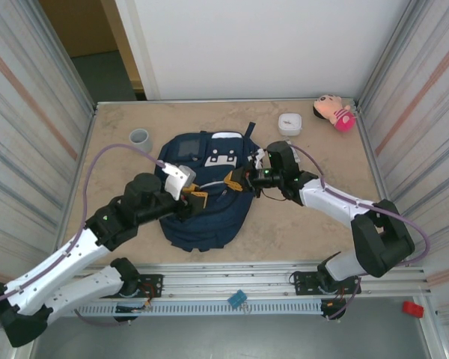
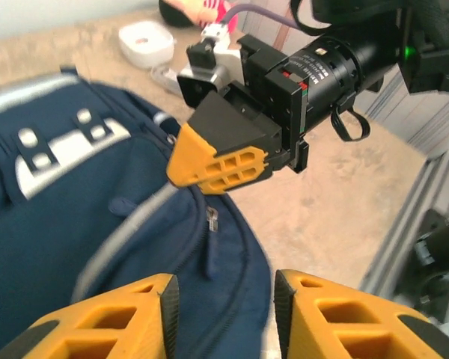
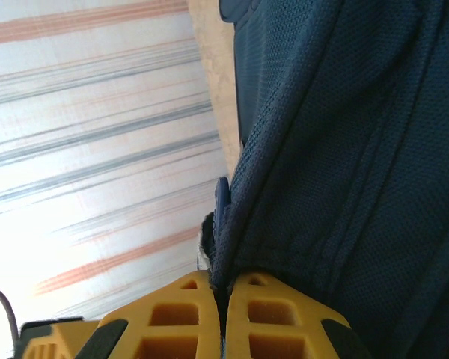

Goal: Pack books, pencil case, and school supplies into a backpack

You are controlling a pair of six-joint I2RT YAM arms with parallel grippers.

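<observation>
Between closed right jaws, a backpack (image 3: 344, 149) fold, its edge hidden.

Navy backpack (image 1: 208, 224) lying flat in the middle of the bench (image 1: 284, 228), front face up. White patches near its far end; pale zip line curves across.

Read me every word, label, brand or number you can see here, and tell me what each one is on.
Small label on the right arm's black wrist motor: white print, too small and blurred to read.
White patch on the backpack: plain shapes, no letters.
No other readable text.
</observation>
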